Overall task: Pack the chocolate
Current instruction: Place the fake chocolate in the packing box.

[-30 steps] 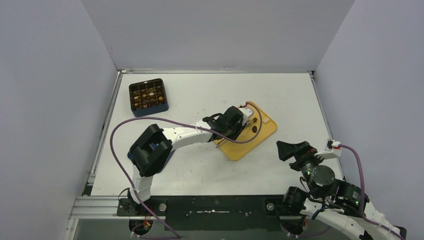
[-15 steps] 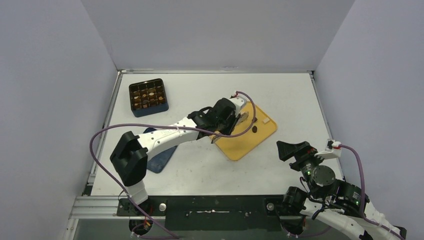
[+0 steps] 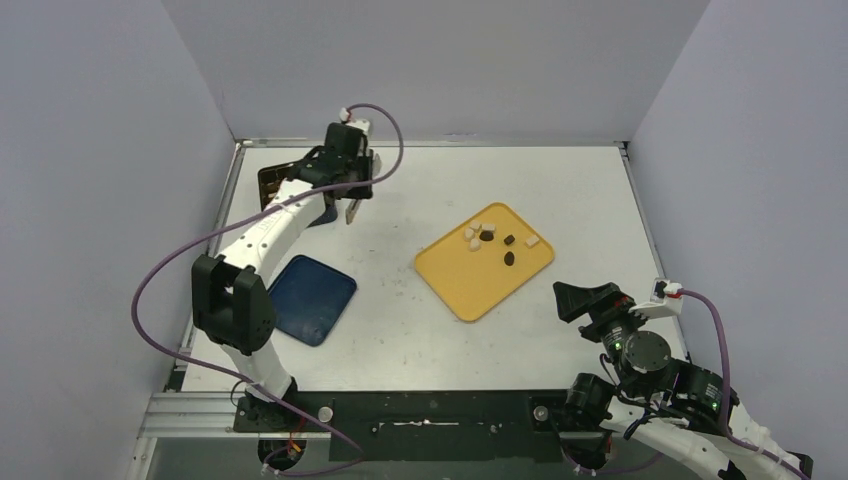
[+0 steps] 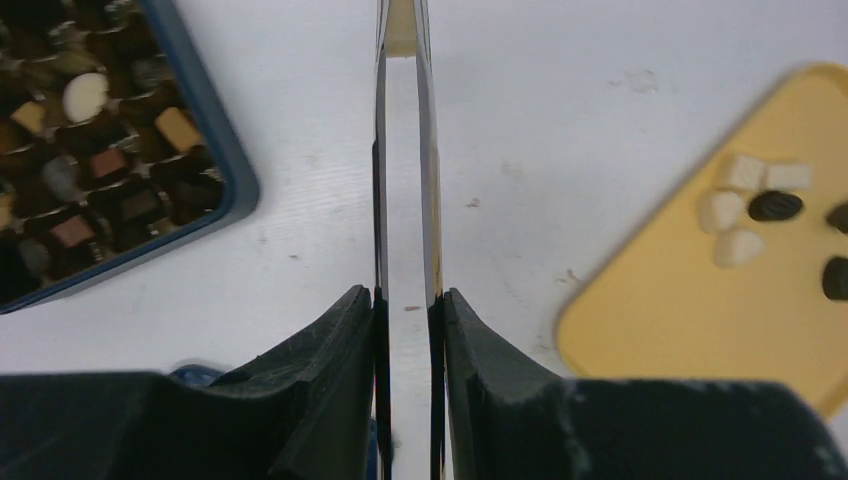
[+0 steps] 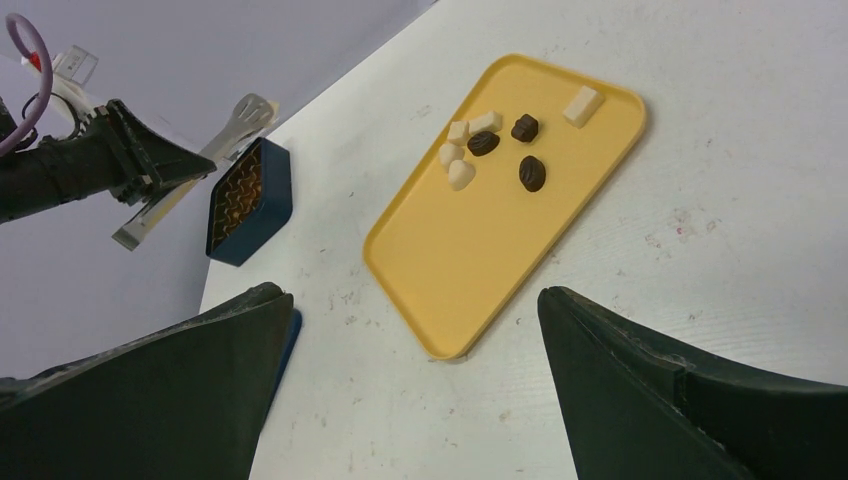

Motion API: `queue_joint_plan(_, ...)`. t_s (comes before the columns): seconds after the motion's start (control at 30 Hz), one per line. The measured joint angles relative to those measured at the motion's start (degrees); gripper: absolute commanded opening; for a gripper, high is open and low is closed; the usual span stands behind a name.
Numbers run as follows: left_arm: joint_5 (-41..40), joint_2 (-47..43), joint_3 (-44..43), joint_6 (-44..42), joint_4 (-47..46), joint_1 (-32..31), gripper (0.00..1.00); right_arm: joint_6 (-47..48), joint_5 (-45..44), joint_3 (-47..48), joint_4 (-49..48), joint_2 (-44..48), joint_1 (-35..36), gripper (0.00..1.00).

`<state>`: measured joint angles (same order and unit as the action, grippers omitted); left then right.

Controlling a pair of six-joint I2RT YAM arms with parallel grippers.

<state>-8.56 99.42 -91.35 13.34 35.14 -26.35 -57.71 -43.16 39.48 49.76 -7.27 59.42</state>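
Observation:
My left gripper (image 4: 408,300) is shut on a pair of long metal tongs (image 4: 405,180), whose tips pinch a cream-white piece of chocolate (image 4: 400,35). In the top view this gripper (image 3: 347,172) hangs at the far left of the table, just right of the dark blue box (image 3: 270,186). The box (image 4: 225,150) holds several brown and cream pieces in its compartments. More chocolate (image 3: 487,236), dark and cream, lies on the yellow tray (image 3: 480,285). My right gripper (image 5: 415,293) is open with nothing between its fingers, near the front right, short of the tray (image 5: 470,260).
A dark blue lid (image 3: 312,300) lies flat on the table left of the tray. The left arm's purple cable loops over the table's left side. Grey walls close in the table on three sides.
My left arm has swung from over the yellow tray to the far left beside the box, carrying the tongs. The right arm has not moved.

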Motion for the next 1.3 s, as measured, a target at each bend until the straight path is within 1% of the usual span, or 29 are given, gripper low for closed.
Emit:
queue_joint_plan(0.13,0.37,0.0,-0.42,0.61,0.55,8.13,0.26,0.0,0.0,0.0,0.0,0.02,0.0,1.0)
queue_joint_plan(0.27,1.2,0.13,-0.44,1.73,0.7,14.67,0.26,0.0,0.0,0.0,0.0,0.02,0.0,1.0)
queue_joint_plan(0.47,2.82,3.3,-2.08,2.6,0.42,20.76,0.26,0.0,0.0,0.0,0.0,0.02,0.0,1.0)
queue_joint_plan(0.6,3.04,5.68,-3.21,2.56,0.17,21.97,0.26,-0.02,0.0,0.0,0.02,0.02,0.31,1.0)
queue_joint_plan(1.0,2.82,10.03,-7.91,1.95,-1.42,22.16,0.27,-0.02,-0.11,0.0,0.02,0.02,0.31,1.0)
queue_joint_plan(1.3,2.4,13.51,-8.37,1.09,-1.64,22.34,0.27,-0.02,-0.15,0.0,0.04,0.02,0.55,1.0)
